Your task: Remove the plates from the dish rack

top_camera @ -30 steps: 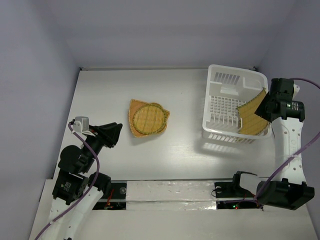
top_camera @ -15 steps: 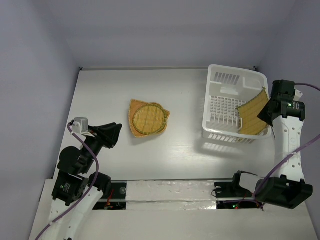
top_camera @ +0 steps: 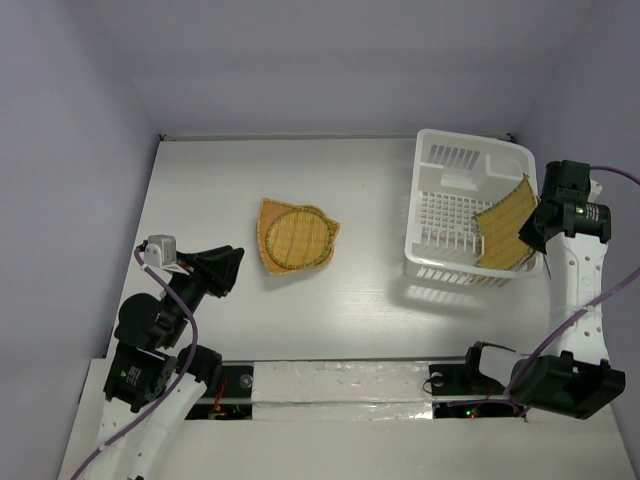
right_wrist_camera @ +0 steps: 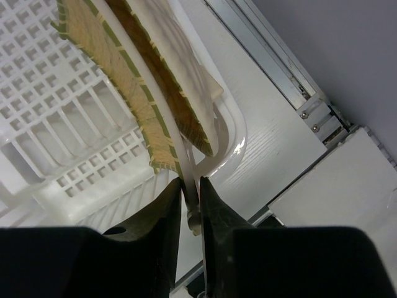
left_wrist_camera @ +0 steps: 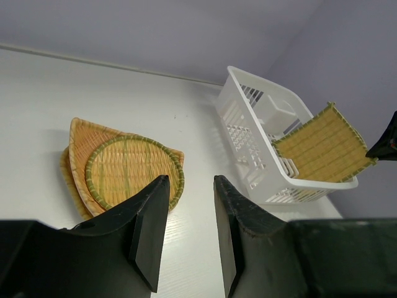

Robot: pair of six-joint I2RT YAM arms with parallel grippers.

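- stack of plates (top_camera: pixel 295 237) already out, lying on the worktop (top_camera: pixel 220 180), round one on top
- two plates left, the rectangular one leaning tilted on the right wall of the dish rack (top_camera: pixel 450 155)
- right pincer (right_wrist_camera: pixel 192 208) closed to a slit on the rectangular plate's edge
- left pincer (left_wrist_camera: pixel 190 183) open, empty, near the stack

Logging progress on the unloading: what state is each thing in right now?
dish rack: upright, two plates left inside
rectangular plate: tilted, leaning on rack's right wall
round plate: flat, stacked on fan-shaped plate
left gripper: open, empty
right gripper: shut on rectangular plate's edge
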